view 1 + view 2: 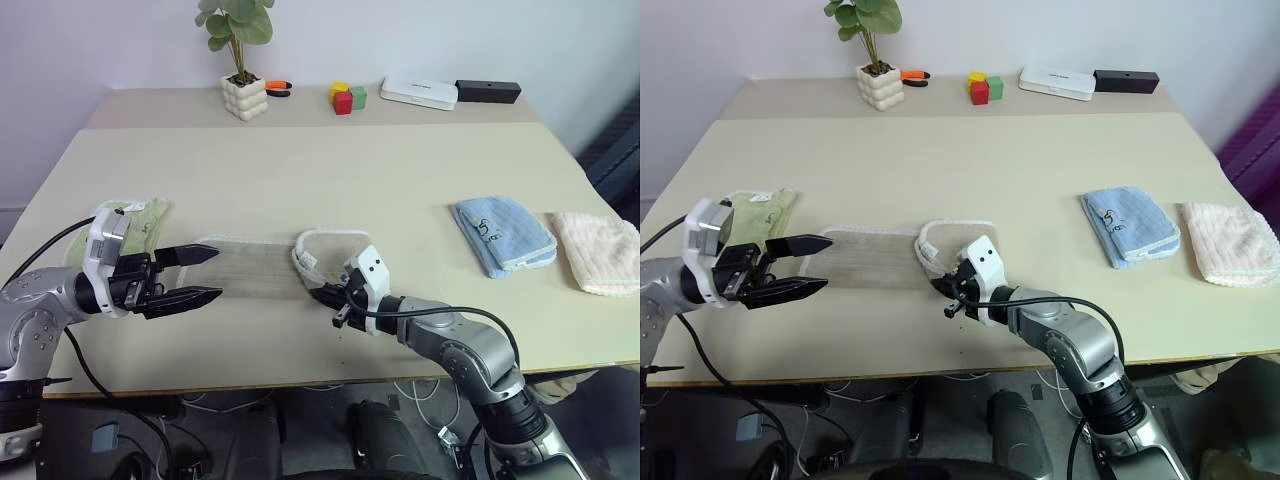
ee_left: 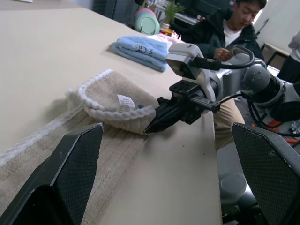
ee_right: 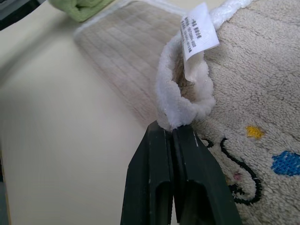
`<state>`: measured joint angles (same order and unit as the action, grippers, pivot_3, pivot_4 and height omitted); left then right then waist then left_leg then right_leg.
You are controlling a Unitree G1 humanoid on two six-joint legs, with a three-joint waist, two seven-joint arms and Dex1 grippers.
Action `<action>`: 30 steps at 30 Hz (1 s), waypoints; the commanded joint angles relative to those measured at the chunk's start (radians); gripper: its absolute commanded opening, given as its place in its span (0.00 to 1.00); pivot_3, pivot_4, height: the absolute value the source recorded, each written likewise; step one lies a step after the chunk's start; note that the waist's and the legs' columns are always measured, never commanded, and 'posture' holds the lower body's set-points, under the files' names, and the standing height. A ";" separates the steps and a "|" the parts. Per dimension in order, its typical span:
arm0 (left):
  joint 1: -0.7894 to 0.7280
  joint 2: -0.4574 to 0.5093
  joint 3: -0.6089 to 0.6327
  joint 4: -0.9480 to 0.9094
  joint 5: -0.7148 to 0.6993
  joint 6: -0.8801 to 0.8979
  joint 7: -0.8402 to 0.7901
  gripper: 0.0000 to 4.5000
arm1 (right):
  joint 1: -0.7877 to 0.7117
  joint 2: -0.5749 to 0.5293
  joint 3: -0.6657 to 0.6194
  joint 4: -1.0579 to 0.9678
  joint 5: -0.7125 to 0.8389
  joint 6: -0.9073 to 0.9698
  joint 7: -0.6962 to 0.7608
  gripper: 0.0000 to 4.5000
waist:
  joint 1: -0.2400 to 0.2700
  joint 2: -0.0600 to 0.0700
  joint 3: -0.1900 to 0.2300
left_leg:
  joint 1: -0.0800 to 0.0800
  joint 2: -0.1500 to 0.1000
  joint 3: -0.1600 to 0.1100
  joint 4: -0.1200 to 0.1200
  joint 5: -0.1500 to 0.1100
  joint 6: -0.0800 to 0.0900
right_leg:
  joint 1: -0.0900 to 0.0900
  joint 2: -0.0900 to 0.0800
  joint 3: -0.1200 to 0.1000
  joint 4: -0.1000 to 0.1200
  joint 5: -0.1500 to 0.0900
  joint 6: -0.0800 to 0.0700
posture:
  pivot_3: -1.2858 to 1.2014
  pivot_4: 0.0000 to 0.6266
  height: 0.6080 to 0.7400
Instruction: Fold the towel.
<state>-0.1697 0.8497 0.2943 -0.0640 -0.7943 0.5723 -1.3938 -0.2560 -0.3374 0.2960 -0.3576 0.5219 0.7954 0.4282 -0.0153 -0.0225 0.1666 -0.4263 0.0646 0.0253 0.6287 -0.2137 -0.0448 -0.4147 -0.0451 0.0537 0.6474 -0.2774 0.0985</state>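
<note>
Pinching towel (image 1: 262, 262) edge in right gripper (image 1: 322, 296) jaws, left gripper (image 1: 208, 275) jaws apart

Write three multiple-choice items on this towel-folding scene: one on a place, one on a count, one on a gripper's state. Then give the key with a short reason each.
1. Where does the light green folded towel lie?
A. At the table's far edge by the plant
B. At the beige towel's left end, behind the left gripper
C. On top of the light blue towel

2. How many folded towels lie on the table's right side?
A. One
B. Two
C. Four

3. What is the right gripper doing?
A. Shut on the beige towel's whitish edging
B. Wide open above the table
C. Holding a coloured block

Key:
1 B: the green cloth sits just behind the left gripper, at the beige towel's end.
2 B: a light blue towel and a cream towel lie side by side.
3 A: the right wrist view shows the closed fingers pinching the edging.
</note>
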 commanded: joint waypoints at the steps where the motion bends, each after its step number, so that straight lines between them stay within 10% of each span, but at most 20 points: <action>1: -0.010 0.004 0.019 -0.024 -0.010 -0.016 -0.003 1.00 | -0.018 0.028 -0.013 -0.013 -0.001 -0.025 0.020 0.01 | 0.000 0.000 0.000 | 0.000 0.000 0.000 0.000 0.000 0.000 | 0.000 0.000 0.000 0.000 0.000 0.000 | 0.52 0.24 1.00; 3: -0.010 0.001 0.017 -0.025 -0.009 -0.018 -0.002 1.00 | -0.016 0.038 -0.013 -0.018 0.004 -0.013 0.029 0.01 | -0.001 0.000 0.000 | 0.000 0.000 0.000 0.000 0.000 0.000 | 0.000 0.000 0.000 0.000 0.000 0.000 | 0.52 0.24 1.00; 12: -0.016 -0.006 0.009 -0.024 -0.013 -0.011 -0.001 1.00 | -0.022 0.055 -0.036 -0.026 -0.026 -0.050 0.033 0.96 | -0.001 0.000 0.000 | 0.000 0.000 0.000 0.000 0.000 0.000 | 0.000 0.000 0.000 0.000 0.000 0.000 | 0.52 0.24 1.00; 19: -0.033 -0.010 -0.002 -0.006 -0.006 -0.017 -0.004 1.00 | -0.109 0.117 -0.258 -0.058 0.069 -0.159 0.015 0.99 | 0.001 0.000 0.000 | 0.000 0.000 0.000 0.000 0.000 0.000 | 0.000 0.000 0.000 0.000 0.000 0.000 | 0.52 0.24 1.00; 30: -0.066 -0.028 -0.029 0.018 0.002 -0.026 -0.005 1.00 | -0.088 0.057 -0.189 0.117 -0.158 -0.398 0.070 0.00 | -0.003 0.000 0.000 | 0.000 0.000 0.000 -0.001 0.000 0.000 | -0.001 0.000 0.000 0.001 0.000 0.000 | 0.52 0.24 1.00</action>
<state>-0.2212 0.8191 0.2559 -0.0393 -0.7931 0.5607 -1.3931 -0.3502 -0.2811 0.0811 -0.2640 0.4117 0.4663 0.4848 -0.0185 -0.0222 0.1670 -0.4265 0.0645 0.0256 0.6277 -0.2137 -0.0448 -0.4154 -0.0446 0.0537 0.6480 -0.2773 0.0987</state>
